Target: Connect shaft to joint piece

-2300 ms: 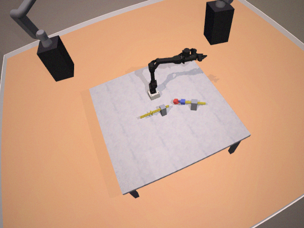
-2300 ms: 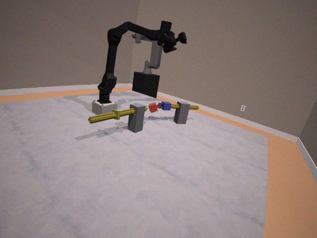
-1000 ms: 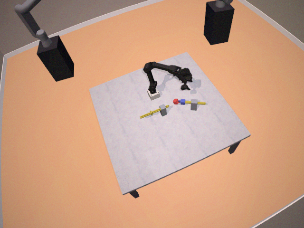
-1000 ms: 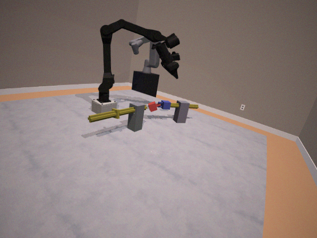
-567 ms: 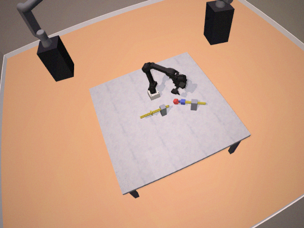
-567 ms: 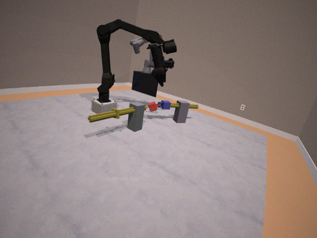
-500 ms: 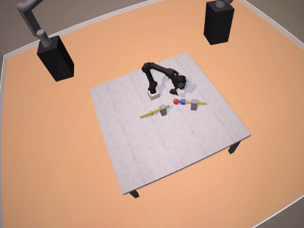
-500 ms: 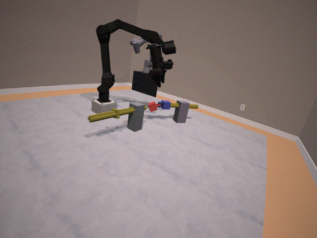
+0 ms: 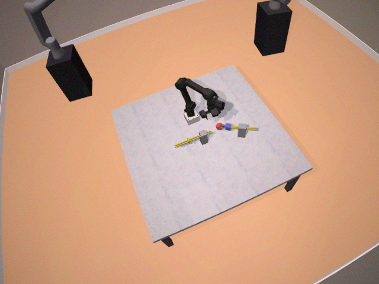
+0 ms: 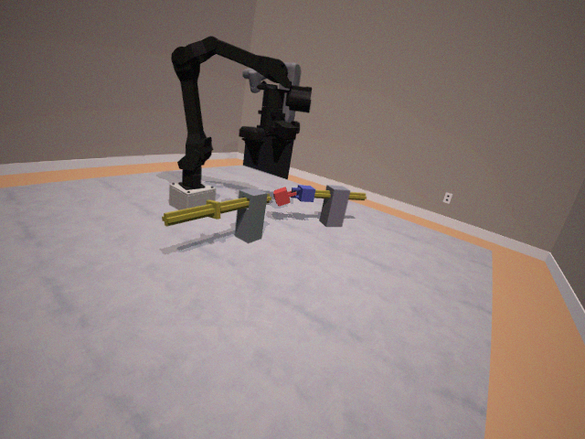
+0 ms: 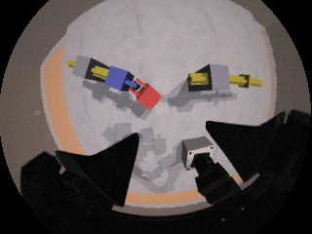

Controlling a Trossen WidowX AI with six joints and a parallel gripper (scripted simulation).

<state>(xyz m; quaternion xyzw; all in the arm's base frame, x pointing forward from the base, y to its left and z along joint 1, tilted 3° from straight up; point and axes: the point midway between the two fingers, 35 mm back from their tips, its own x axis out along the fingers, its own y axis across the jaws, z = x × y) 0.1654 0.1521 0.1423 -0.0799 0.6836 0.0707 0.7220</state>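
The gripper, jaws wide open and empty, hung above the table. In the wrist view the red joint piece lay up and slightly left of the gap, its long axis slanting from upper left to lower right.

The opening of the red joint piece is too small to make out from above. In the exterior view the hinge between it and the blue block is too small to read. Both grey blocks, the one on the sliding shaft and the one on the fixed shaft, hide the stretches inside them. The top picture's upper edge cuts off both background grey arms.
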